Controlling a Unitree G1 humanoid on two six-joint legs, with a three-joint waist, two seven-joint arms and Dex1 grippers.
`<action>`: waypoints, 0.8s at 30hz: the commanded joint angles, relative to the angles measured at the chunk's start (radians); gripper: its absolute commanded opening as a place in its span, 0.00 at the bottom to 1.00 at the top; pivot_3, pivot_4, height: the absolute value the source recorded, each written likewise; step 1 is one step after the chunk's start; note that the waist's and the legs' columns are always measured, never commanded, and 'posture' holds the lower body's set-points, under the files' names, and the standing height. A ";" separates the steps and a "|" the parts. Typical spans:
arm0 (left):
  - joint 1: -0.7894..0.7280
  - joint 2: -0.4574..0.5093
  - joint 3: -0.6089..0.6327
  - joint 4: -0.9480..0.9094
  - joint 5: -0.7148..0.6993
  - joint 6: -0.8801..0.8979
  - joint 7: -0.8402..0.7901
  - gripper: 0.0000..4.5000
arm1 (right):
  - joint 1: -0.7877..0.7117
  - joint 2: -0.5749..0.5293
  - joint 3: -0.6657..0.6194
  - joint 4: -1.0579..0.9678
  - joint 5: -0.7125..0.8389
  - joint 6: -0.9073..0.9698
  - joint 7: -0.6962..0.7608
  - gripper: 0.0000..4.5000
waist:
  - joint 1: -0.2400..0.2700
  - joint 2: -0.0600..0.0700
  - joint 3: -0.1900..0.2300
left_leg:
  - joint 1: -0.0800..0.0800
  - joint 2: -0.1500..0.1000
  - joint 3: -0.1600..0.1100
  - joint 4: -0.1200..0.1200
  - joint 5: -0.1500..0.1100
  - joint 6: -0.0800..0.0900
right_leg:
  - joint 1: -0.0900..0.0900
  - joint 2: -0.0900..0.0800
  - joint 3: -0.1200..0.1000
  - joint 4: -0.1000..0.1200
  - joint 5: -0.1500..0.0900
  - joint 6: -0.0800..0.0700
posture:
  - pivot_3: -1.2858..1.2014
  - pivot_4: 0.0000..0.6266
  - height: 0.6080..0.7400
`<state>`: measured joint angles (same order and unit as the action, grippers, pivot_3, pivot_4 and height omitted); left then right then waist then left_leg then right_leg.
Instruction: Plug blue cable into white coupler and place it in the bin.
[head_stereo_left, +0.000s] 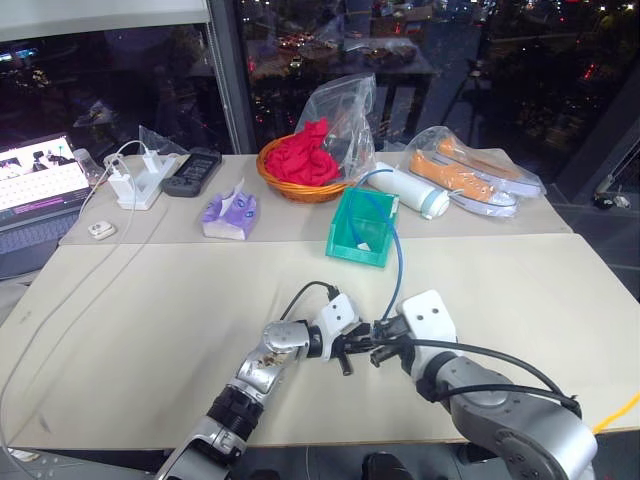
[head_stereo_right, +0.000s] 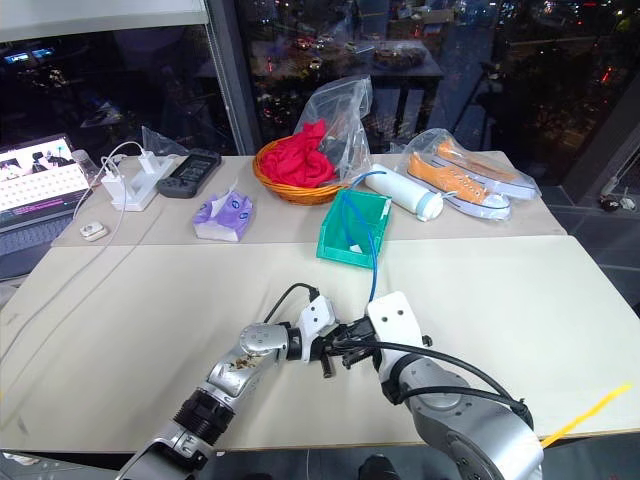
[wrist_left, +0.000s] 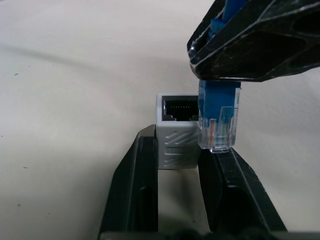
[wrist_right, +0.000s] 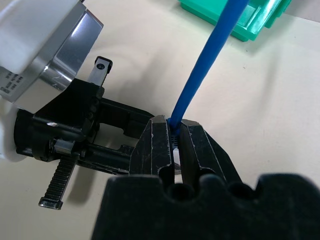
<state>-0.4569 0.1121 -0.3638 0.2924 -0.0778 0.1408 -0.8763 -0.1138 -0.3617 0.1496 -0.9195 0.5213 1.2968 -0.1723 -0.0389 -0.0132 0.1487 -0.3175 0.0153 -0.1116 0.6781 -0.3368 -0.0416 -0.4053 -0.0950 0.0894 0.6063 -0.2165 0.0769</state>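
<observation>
Left claw (wrist_left: 177, 165) clamped on tiny white boxy plastic coupler (wrist_left: 175, 132), right claw (wrist_right: 173, 137) pinching thin light-blue cable (wrist_right: 207, 62) with clear plug (wrist_left: 217, 122) just beside socket, not inserted; insertion and placing in teal-green plastic bin (head_stereo_left: 345, 240) outstanding.

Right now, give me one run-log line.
left gripper: shut on white coupler | right gripper: shut on blue cable | plug beside port, not inserted

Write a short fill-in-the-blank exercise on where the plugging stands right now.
1. The left end effector is shut on the white ____.
2. The right end effector is shut on the ____ cable just behind its clear plug.
3. The plug sits in front of the coupler's socket, not yet ____.
4. The cable's far end lies in the ____ bin.

Missing words: coupler; blue; inserted; green
</observation>
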 joint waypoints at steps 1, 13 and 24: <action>0.002 -0.006 0.021 -0.055 -0.029 -0.018 -0.001 0.14 | 0.043 -0.011 0.006 0.094 -0.053 0.033 0.013 0.00 | -0.001 0.000 0.000 | 0.000 0.000 0.000 0.000 0.000 0.000 | 0.000 0.000 0.000 0.000 0.000 0.000 | 0.52 0.24 0.87; 0.005 -0.006 0.018 -0.058 -0.026 -0.018 0.002 0.14 | -0.141 0.105 -0.260 0.035 -0.030 0.036 0.086 0.00 | 0.001 0.000 0.003 | -0.011 0.000 0.000 0.000 0.002 -0.003 | -0.017 0.000 0.000 0.002 0.002 -0.002 | 0.52 0.24 0.87; 0.008 -0.008 0.018 -0.057 -0.024 -0.022 -0.001 0.14 | -0.159 0.187 -0.344 -0.001 -0.007 0.105 0.125 0.00 | -0.001 0.001 0.004 | -0.016 -0.001 -0.001 0.000 0.002 -0.003 | -0.021 -0.001 0.000 0.001 0.002 -0.003 | 0.52 0.24 0.87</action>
<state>-0.4544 0.1103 -0.3507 0.2615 -0.0851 0.1366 -0.8755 -0.2517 -0.2081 -0.1418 -0.8683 0.4894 1.3888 -0.0606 -0.0400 -0.0127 0.1526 -0.3335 0.0144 -0.1124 0.6779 -0.3353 -0.0443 -0.4264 -0.0960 0.0890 0.6069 -0.2143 0.0743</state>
